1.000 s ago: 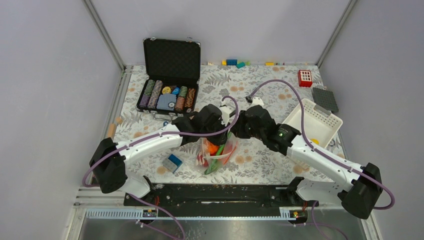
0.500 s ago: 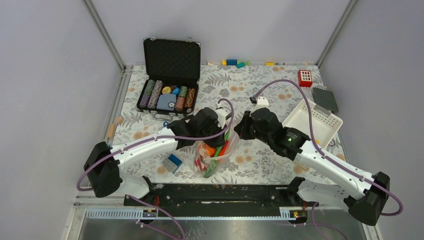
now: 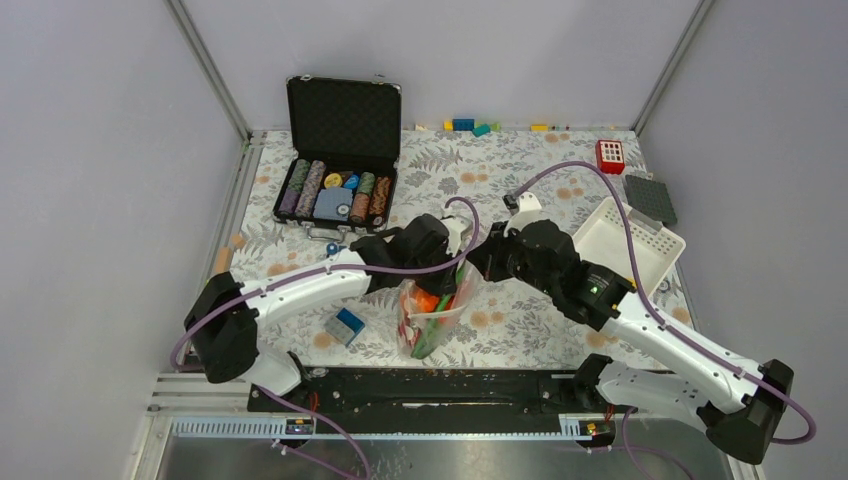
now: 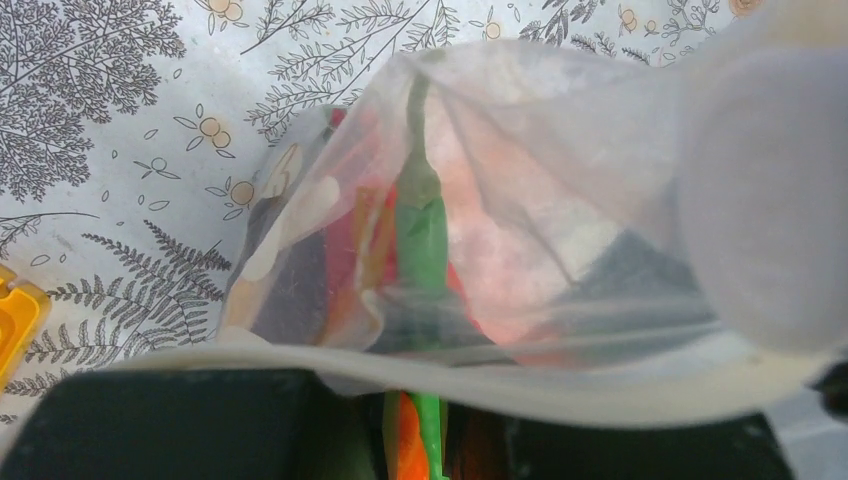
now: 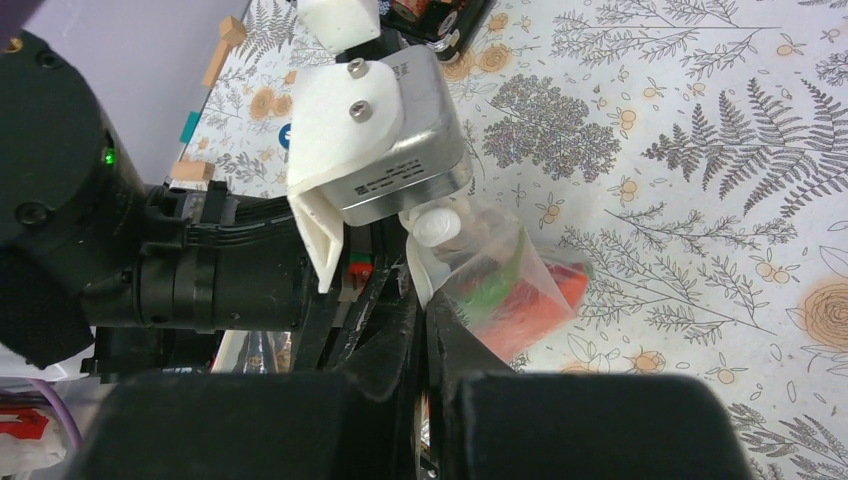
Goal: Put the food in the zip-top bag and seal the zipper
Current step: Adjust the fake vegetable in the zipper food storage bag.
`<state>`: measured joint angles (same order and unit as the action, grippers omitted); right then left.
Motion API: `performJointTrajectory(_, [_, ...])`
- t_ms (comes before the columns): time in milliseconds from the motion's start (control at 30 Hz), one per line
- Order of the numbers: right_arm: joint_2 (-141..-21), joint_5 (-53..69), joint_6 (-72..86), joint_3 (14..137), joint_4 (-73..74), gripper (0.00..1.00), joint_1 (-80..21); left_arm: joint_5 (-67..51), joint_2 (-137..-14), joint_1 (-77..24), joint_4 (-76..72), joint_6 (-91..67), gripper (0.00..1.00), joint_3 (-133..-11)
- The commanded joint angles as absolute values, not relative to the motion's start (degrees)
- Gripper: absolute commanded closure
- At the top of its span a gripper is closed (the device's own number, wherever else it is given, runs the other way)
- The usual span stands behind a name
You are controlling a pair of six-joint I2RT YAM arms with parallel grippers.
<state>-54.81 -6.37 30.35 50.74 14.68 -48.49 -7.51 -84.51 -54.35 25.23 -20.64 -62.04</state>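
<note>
— Where's the zip-top bag (image 3: 412, 325)?
— Mid-table, standing upright, with orange and green food (image 3: 430, 302) showing inside.
— The claws?
— The left gripper (image 3: 447, 266) reaches into its mouth at 11 o'clock. The right gripper (image 3: 473, 268) is clamped on the rim at 1 o'clock.
— Beyond?
— A white basket (image 3: 640, 245) at 2 o'clock and a chip case (image 3: 340, 120) at 11.

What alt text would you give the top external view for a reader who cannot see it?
Mid-table, the left gripper and right gripper meet at the top edge of an upright zip-top bag holding red, orange and green food. An open poker-chip case lies behind-left, a white basket to the right.
</note>
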Motion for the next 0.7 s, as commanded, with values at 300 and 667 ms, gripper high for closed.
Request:
performJointTrajectory(300, [-53.01,-12.69,29.99,50.11,8.12,1.00,-48.25,-11.20,-74.26,-56.36,27.61,-19.32,0.44,-66.56])
performJointTrajectory(667, [-51.25,-14.34,29.75,48.59,10.06,1.00,-48.25,1.79,-64.65,-56.36,29.36,-19.08,0.01,-68.78])
